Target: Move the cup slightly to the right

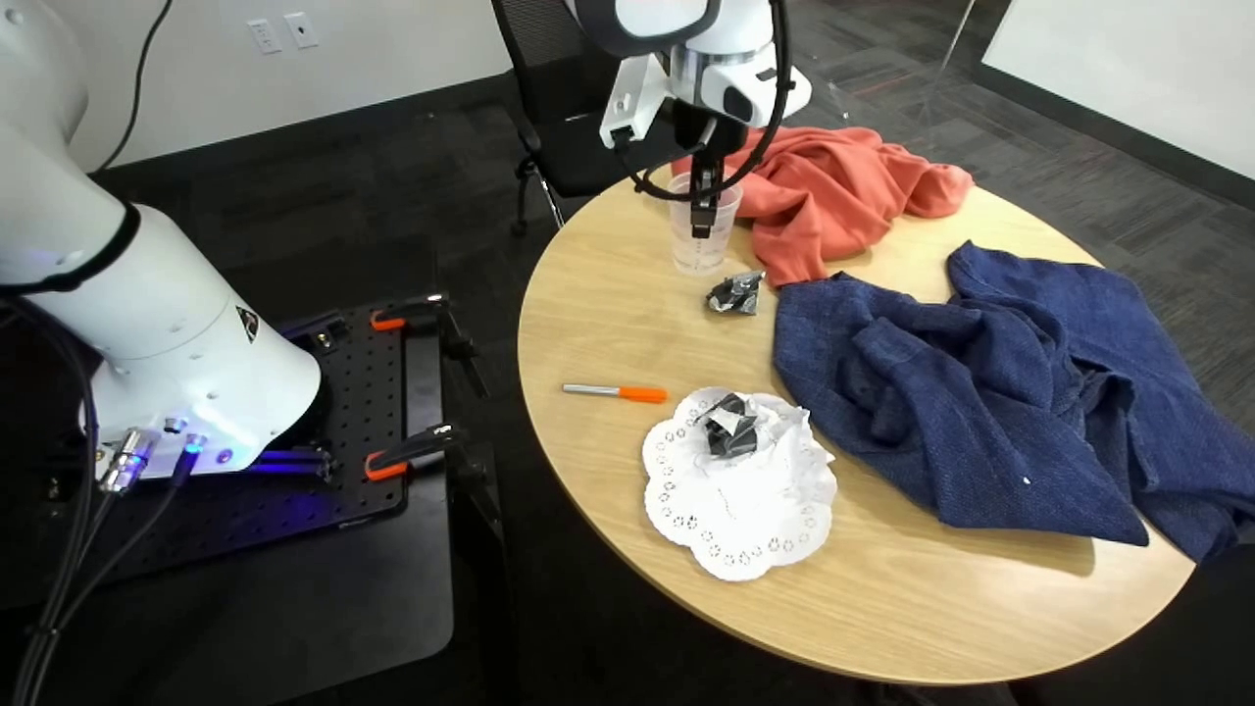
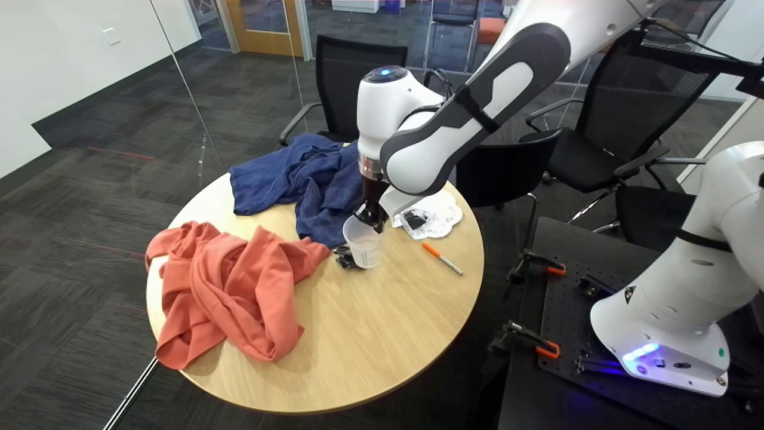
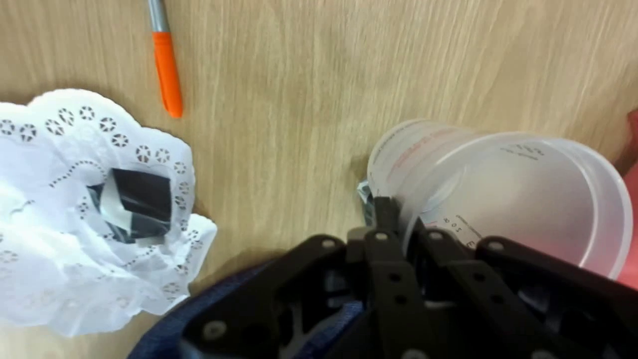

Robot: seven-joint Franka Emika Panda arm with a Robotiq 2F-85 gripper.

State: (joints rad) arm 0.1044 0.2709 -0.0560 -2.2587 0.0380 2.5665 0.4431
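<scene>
The cup (image 1: 699, 251) is translucent and whitish, with a wide rim and printed marks. It is near the far side of the round table in an exterior view, and it also shows in an exterior view (image 2: 364, 246) and in the wrist view (image 3: 518, 184). My gripper (image 3: 402, 217) is shut on the cup's wall at the rim, one finger outside and one inside. The gripper also shows in both exterior views (image 1: 703, 218) (image 2: 371, 220). The cup looks slightly tilted. I cannot tell whether its base touches the table.
A small crumpled dark-and-silver object (image 1: 735, 292) is beside the cup. A red cloth (image 1: 824, 196) and a blue cloth (image 1: 980, 392) lie nearby. A marker (image 1: 616, 392) and a white doily (image 1: 726, 539) with a dark cube-like object (image 1: 730, 427) are on the round table (image 1: 608, 324).
</scene>
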